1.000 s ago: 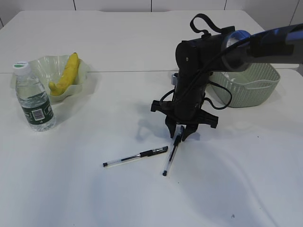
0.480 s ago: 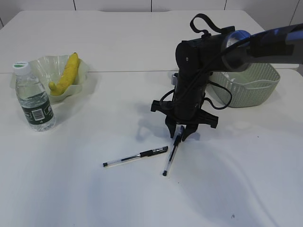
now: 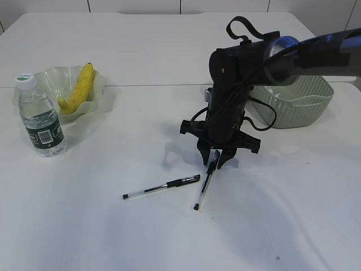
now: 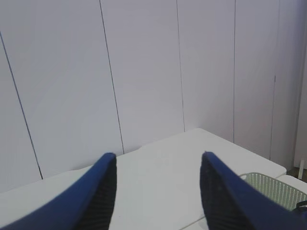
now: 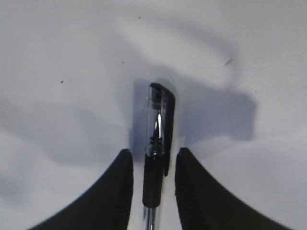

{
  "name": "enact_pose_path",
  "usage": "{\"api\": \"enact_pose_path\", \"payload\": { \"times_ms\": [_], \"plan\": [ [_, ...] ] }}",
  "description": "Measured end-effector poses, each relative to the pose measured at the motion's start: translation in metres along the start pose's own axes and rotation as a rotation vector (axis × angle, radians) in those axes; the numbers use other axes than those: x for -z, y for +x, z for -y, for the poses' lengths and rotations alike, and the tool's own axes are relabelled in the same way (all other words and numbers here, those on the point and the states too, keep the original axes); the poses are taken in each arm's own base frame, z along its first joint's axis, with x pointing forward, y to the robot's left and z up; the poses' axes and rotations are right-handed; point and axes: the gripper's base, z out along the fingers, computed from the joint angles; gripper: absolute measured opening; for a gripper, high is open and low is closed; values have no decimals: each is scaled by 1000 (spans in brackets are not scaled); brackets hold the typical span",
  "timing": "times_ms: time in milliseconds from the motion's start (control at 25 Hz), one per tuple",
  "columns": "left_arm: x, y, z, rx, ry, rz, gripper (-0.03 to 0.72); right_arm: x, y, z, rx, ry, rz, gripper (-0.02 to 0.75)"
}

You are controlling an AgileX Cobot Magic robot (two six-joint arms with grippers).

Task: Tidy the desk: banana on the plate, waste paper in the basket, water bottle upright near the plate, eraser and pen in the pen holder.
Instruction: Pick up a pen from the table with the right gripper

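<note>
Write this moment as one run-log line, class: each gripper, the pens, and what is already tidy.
right gripper: straddling pen, not yet closed | left gripper: open, raised | second pen: on desk | banana: on plate | water bottle: upright

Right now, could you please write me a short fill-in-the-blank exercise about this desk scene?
1. The banana lies on the ____.
2. The water bottle stands ____ beside the plate.
3. The right claw straddles the capped end of a ____.
4. The number of pens lying on the table is ____.

Missing words: plate; upright; pen; two
</note>
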Motion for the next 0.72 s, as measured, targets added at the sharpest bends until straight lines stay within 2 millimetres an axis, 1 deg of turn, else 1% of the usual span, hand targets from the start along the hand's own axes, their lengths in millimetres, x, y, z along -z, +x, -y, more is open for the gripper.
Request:
{"api": "enact_pose_path", "payload": {
  "times_ms": [320, 720],
  "plan": [
    [0, 0, 0, 0, 0, 0, 388, 0, 0, 0, 0, 2, -2, 231],
    [1, -1, 1, -2, 0, 3, 388, 0, 0, 4, 33, 45, -2, 231]
  ]
}}
